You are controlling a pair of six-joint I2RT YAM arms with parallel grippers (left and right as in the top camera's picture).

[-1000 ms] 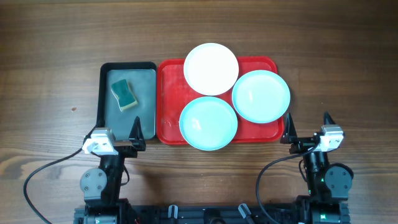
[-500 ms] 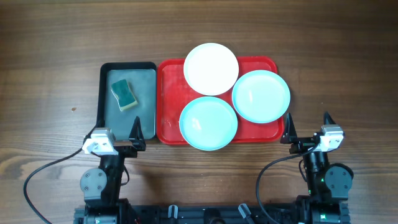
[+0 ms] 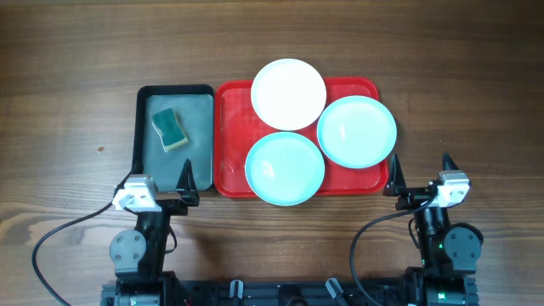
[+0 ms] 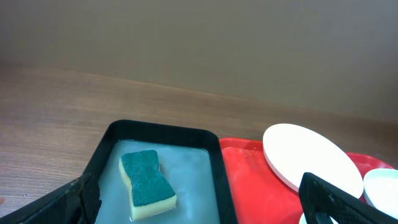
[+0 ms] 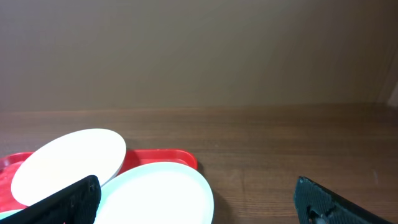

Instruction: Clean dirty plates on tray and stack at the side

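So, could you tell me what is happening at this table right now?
Nothing is being handled at the moment. The left gripper and the right gripper both sit open at the near edge of the table, holding nothing. The white plate, the near aqua plate and the right-hand aqua plate lie on the red tray, none stacked at the side yet. The sponge lies untouched in the grey tray beside it.

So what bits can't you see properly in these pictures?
- Overhead: any dirt on the round white plate and the two pale aqua plates is too small to see.
- Overhead: the plates hide much of the red plastic tray.
- Right wrist: the near aqua plate runs off the bottom edge.
- Left wrist: the black-rimmed grey tray is cut off at the bottom edge.
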